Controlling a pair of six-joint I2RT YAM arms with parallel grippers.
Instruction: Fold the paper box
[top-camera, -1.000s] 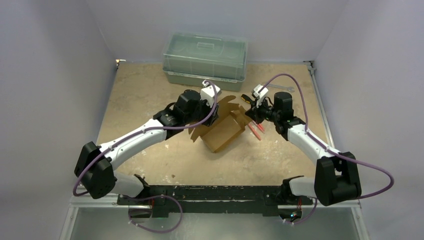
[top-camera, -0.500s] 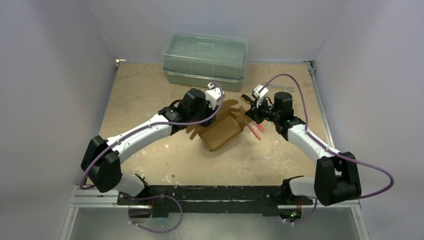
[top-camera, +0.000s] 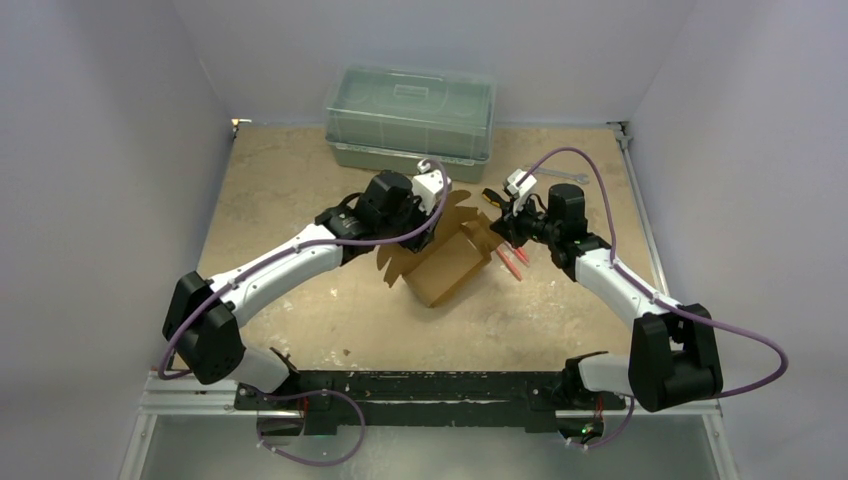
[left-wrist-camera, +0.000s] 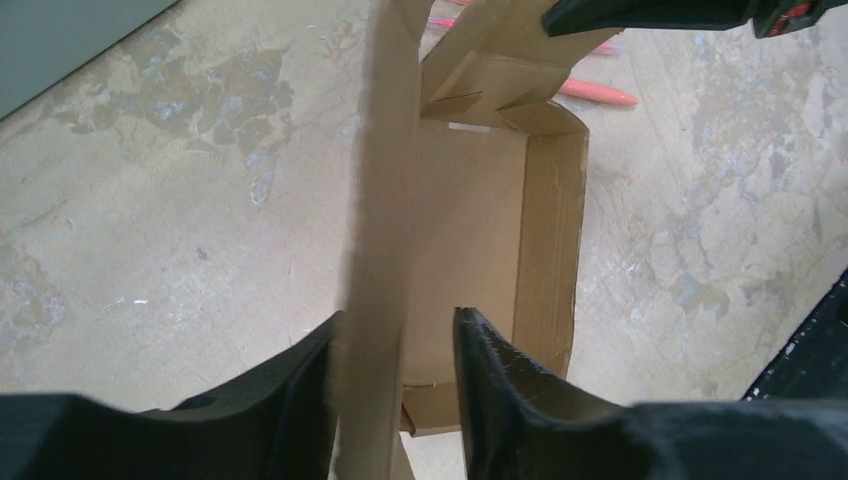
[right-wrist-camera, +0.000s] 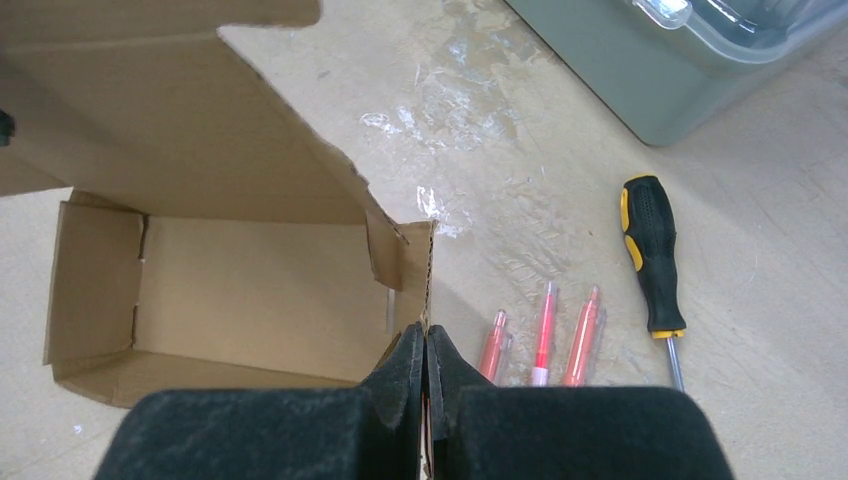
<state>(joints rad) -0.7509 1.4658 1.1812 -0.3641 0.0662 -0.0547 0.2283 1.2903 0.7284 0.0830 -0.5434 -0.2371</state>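
On the mottled beige tabletop (top-camera: 290, 190), we see the left gripper (left-wrist-camera: 398, 318) has edged farther over the paper box (top-camera: 450, 270) than a second ago. The thin brown carton sits open between both grippers. The left jaws stand apart, straddling an upright flap (left-wrist-camera: 385, 200). The right gripper (right-wrist-camera: 427, 335) is pinched on the box's corrugated corner edge.

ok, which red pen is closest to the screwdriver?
The rightmost pen in the right wrist view, beside the screwdriver; the other two lie nearer the paper box.

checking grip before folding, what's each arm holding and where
Right gripper pinches the paper box by an end-wall edge; left gripper straddles a flap, unclamped.
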